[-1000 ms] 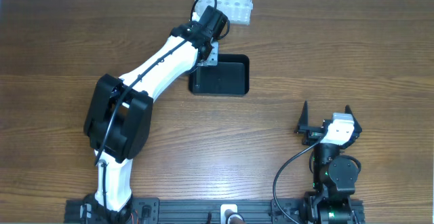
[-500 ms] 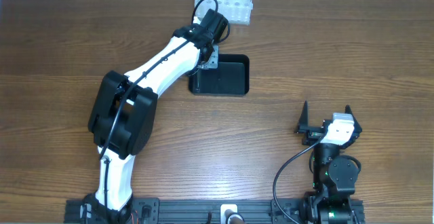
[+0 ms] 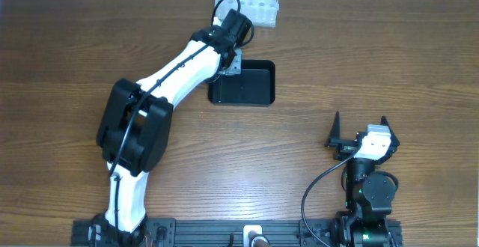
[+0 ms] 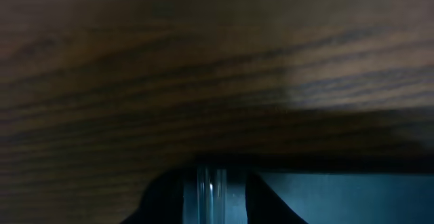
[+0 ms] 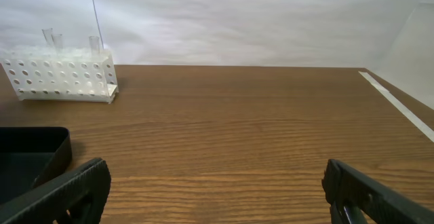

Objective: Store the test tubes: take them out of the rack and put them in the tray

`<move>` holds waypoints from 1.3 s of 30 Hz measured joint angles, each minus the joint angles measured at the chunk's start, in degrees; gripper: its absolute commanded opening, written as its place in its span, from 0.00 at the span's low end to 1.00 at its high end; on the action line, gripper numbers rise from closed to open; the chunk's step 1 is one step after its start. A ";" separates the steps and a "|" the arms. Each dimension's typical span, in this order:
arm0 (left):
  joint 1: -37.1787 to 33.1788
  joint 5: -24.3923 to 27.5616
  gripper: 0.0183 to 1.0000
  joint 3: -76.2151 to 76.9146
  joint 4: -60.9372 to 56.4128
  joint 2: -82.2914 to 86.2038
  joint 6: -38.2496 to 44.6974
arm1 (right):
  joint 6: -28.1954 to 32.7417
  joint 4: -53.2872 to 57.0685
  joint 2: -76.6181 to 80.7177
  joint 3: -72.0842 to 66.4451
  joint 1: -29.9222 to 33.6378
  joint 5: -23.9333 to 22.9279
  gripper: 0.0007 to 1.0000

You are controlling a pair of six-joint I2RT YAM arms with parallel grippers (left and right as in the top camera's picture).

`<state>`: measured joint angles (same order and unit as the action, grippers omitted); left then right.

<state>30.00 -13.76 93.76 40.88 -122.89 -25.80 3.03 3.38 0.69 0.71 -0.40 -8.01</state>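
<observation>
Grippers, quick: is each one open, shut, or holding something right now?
Left gripper: open around a test tube, at the edge of the tray.
Right gripper: open, holding nothing.

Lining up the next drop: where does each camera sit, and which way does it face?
Top view: fixed overhead, looking down on the table; left arm and right arm show.
Left wrist view: low over the tray edge, facing wood; left tool open around a tube.
Right wrist view: low, looking across at the rack; open right tool in front.
Shared: top and right wrist views both show rack and tray.
</observation>
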 measured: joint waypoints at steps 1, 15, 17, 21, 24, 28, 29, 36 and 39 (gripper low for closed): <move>0.00 -0.48 0.32 -0.07 -0.52 0.63 0.00 | -0.04 0.00 0.00 0.02 0.00 0.00 0.99; -0.90 -6.60 0.51 -0.02 -26.45 12.35 10.08 | -0.04 0.00 0.00 0.00 0.00 0.00 0.99; -1.60 -6.16 0.56 -0.02 -29.38 11.74 12.98 | -0.07 0.00 0.00 0.00 0.00 0.00 0.99; -3.63 -2.58 0.60 0.00 -35.52 9.25 17.27 | -0.04 0.00 0.00 0.02 0.00 0.00 0.99; -6.01 1.73 0.60 0.00 -38.84 6.36 19.85 | -0.04 0.00 0.00 0.00 0.00 0.00 0.99; -8.81 7.21 0.61 -0.02 -42.60 2.58 22.27 | -0.07 0.00 0.00 0.00 0.00 0.00 0.99; -9.40 8.61 0.61 -0.04 -43.93 1.68 23.15 | -0.02 0.00 0.00 0.00 0.00 0.00 0.99; -10.08 14.38 0.64 -0.04 -50.38 -2.16 27.50 | -0.02 0.00 0.00 0.00 0.00 0.00 0.99; -9.86 15.87 0.63 -0.04 -52.28 -3.48 28.41 | -0.02 0.00 0.00 0.00 0.00 0.02 0.99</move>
<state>20.14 2.11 93.71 -11.40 -126.37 2.61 3.01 3.38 0.69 0.71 -0.40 -7.99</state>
